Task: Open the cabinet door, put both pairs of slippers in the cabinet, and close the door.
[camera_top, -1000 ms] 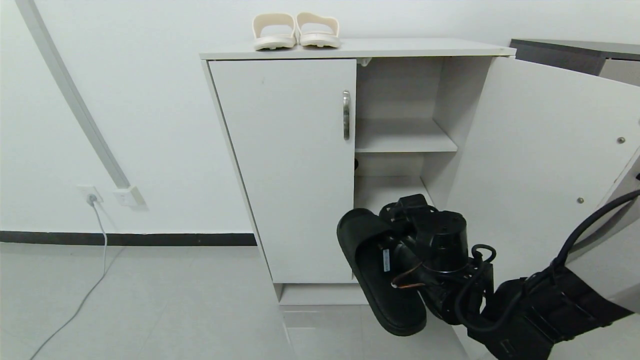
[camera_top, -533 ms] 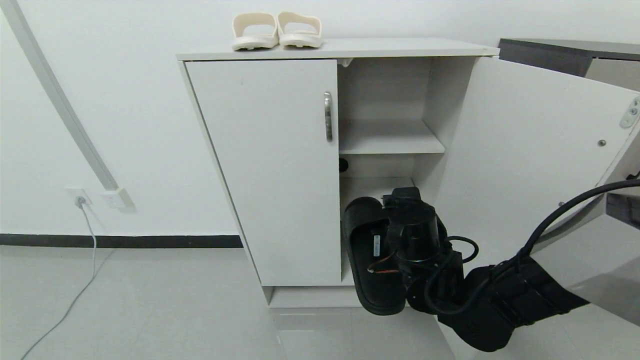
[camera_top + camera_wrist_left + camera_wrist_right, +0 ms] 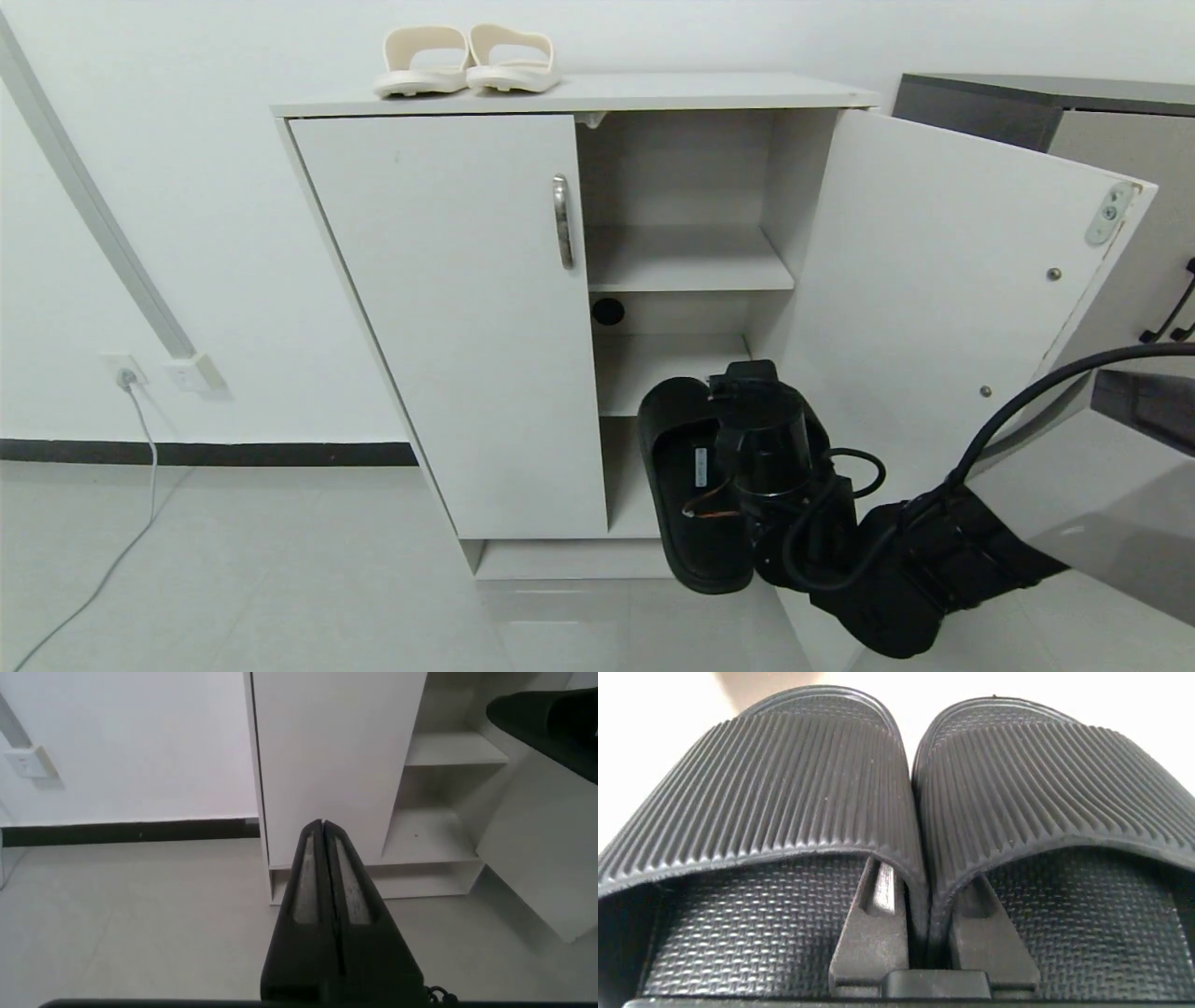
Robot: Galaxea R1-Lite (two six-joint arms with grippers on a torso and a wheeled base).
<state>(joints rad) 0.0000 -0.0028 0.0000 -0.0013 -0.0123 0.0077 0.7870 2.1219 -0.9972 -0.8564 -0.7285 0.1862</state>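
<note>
Right gripper (image 3: 929,938) is clamped on the black slippers (image 3: 695,509): one finger under each strap, pinching the two inner side walls together, so both shoes move as one bundle & one trip does for the pair. They're held roughly upright, strap end up, heels down, just in front of the cabinet (image 3: 579,91) opening at the lower compartments, prob. lined up to go in strap end first. Right door (image 3: 924,299) stands swung wide, giving the arm room. Left door (image 3: 448,317) is shut, w/ its handle (image 3: 561,222) at the inner edge. Inside, the top shelf (image 3: 686,261), middle shelf (image 3: 653,373) & bottom shelf (image 3: 624,495) have no slipper on them as far as shows, though the bundle & arm cover part of the lower two. Cream slippers (image 3: 467,61) sit side by side on the cabinet top, toward its left end, well apart from the right gripper, so they're the pair left to fetch. Left gripper (image 3: 322,873) hangs above the floor facing the cabinet front, fingers pressed together w/ nothing between them.
</note>
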